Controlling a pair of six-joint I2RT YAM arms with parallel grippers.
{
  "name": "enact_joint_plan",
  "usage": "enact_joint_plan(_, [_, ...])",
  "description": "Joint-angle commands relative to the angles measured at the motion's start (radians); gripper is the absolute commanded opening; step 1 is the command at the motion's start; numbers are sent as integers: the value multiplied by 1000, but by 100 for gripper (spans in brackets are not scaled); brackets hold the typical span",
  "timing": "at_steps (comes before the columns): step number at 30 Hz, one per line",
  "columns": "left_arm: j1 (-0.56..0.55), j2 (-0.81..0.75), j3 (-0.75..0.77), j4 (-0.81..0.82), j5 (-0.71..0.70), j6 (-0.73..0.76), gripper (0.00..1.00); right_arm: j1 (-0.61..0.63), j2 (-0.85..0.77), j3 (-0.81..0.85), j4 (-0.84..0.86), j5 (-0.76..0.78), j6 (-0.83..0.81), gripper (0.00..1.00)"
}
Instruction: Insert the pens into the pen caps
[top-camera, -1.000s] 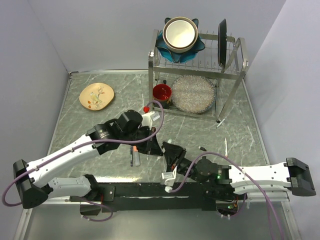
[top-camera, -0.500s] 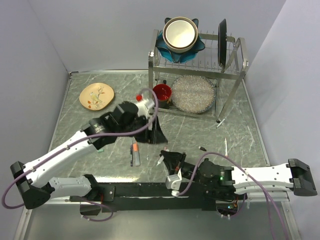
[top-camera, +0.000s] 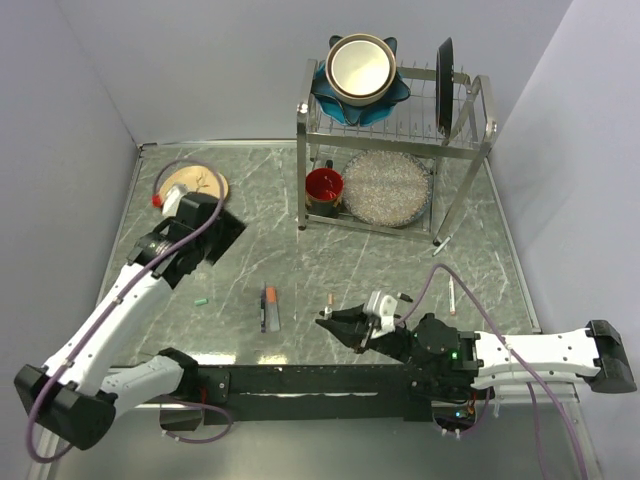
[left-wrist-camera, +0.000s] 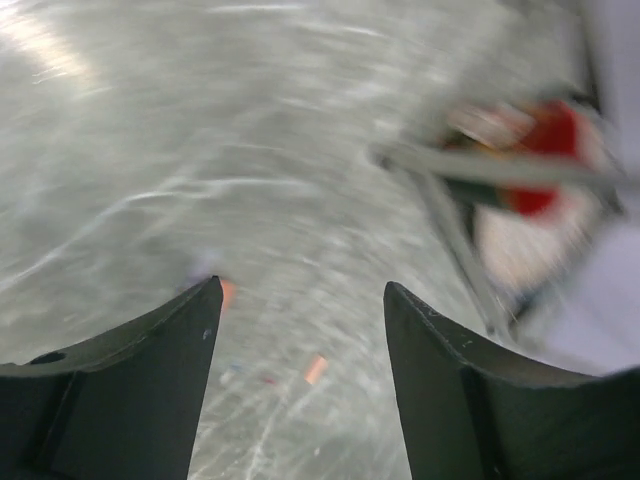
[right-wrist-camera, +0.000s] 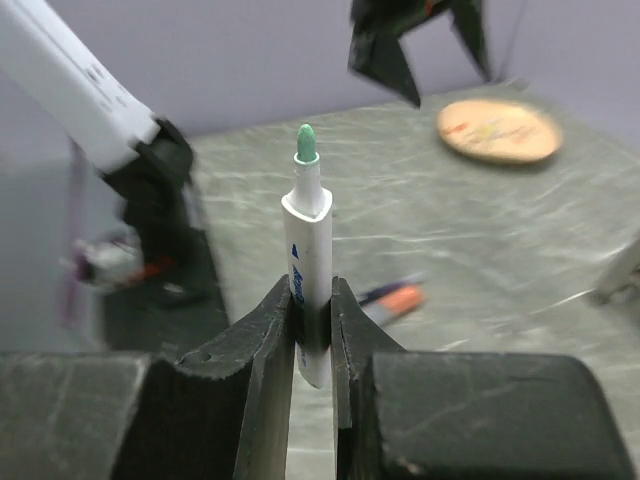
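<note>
Near the front edge of the table, the right gripper (right-wrist-camera: 312, 318) clamps a white pen (right-wrist-camera: 309, 250), green tip pointing up, now raised clear of the marble. And look left: the left gripper (left-wrist-camera: 300, 330) has swung right out from the middle and hangs by the plate (top-camera: 212, 185), jaws apart, nothing in them. The teal cap (top-camera: 200, 301) lies loose on the table close by, probably its next pickup.
</note>
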Motion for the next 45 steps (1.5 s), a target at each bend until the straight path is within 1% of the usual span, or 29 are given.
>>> enact_joint_plan(1, [161, 15, -116, -124, -13, -249, 69, -7, -15, -6, 29, 16, 343, 0])
enact_joint_plan(3, [223, 41, -163, -191, 24, -321, 67, -18, -25, -24, 44, 11, 412, 0])
enact_joint_plan(4, [273, 63, -179, -205, 27, -338, 66, -29, -30, -18, 34, 7, 429, 0])
enact_joint_plan(5, [295, 72, -193, -222, 29, -349, 63, -32, -36, -13, 3, 1, 452, 0])
enact_joint_plan(7, [341, 83, -240, -204, 27, -362, 62, -40, -45, 0, -25, -18, 466, 0])
enact_joint_plan(10, [362, 90, -301, -161, 5, -383, 61, -44, -64, -1, -54, -45, 476, 0])
enact_joint_plan(11, [369, 95, -312, -165, -3, -403, 60, -46, -77, -6, -54, -47, 472, 0])
enact_joint_plan(15, [378, 106, -366, -129, -61, -406, 55, -52, -107, -35, -43, -49, 469, 0])
enact_joint_plan(18, [390, 113, -387, -109, -75, -411, 50, -56, -121, -36, -63, -53, 468, 0])
enact_joint_plan(19, [393, 115, -389, -104, -81, -411, 48, -58, -124, -36, -68, -58, 471, 0])
enact_joint_plan(21, [393, 127, -391, -115, -91, -423, 47, -58, -130, -35, -75, -68, 469, 0])
enact_joint_plan(27, [393, 153, -380, -132, -175, -415, 36, -60, -131, -16, -91, -110, 480, 0])
enact_joint_plan(28, [393, 156, -383, -119, -187, -400, 29, -60, -131, -13, -94, -113, 480, 0])
enact_joint_plan(30, [395, 172, -395, -148, -180, -430, 18, -60, -134, -10, -98, -116, 482, 0])
enact_joint_plan(31, [395, 178, -401, -145, -168, -431, 7, -60, -137, -10, -105, -118, 482, 0])
enact_joint_plan(32, [395, 186, -418, -145, -148, -435, 2, -60, -139, -9, -105, -118, 480, 0])
enact_joint_plan(37, [395, 236, -443, -96, -158, -443, 1, -58, -151, -10, -108, -124, 485, 0])
enact_joint_plan(41, [395, 281, -412, -98, -221, -452, 1, -60, -153, -3, -120, -124, 488, 0])
enact_joint_plan(45, [395, 305, -407, -79, -213, -432, 1, -58, -151, -4, -122, -121, 489, 0])
